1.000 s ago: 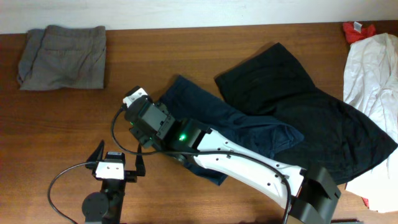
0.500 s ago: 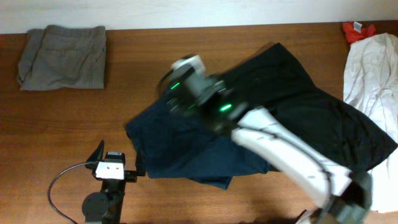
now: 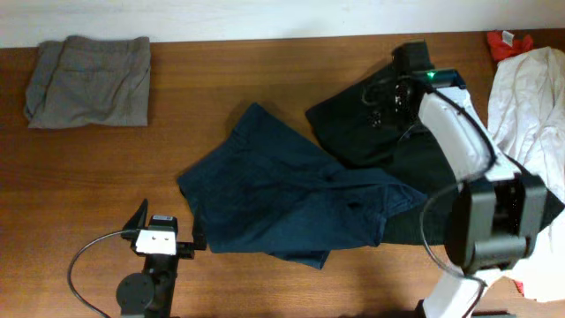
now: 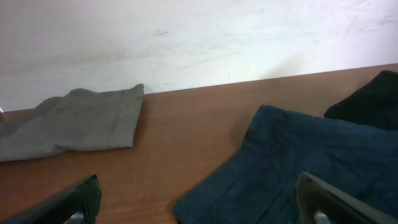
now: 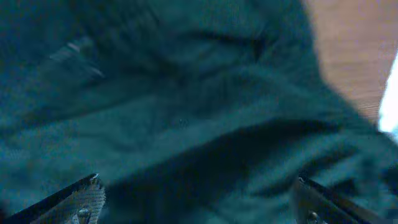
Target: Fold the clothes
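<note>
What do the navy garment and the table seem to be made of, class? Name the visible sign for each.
Navy garment: soft woven cloth, matte, possibly cotton; it lies limp with creases and folds.
Table: wood or wood-look laminate, brown with faint grain streaks and a smooth, slightly shiny surface.

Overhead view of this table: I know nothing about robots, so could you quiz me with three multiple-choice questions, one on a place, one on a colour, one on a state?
1. Where does the grey folded garment lie?
A) at the far-left corner of the table
B) under the white cloth
C) on the black garment

2. What colour is the garment spread mid-table?
A) red
B) navy blue
C) white

3. The left tool is:
A) open, holding nothing
B) shut on the navy cloth
C) shut on the grey cloth

Answers: 1 A, it sits alone at the back left edge. 2 B, it is dark blue against the brown wood. 3 A, its fingers stand wide apart with nothing between them.
</note>
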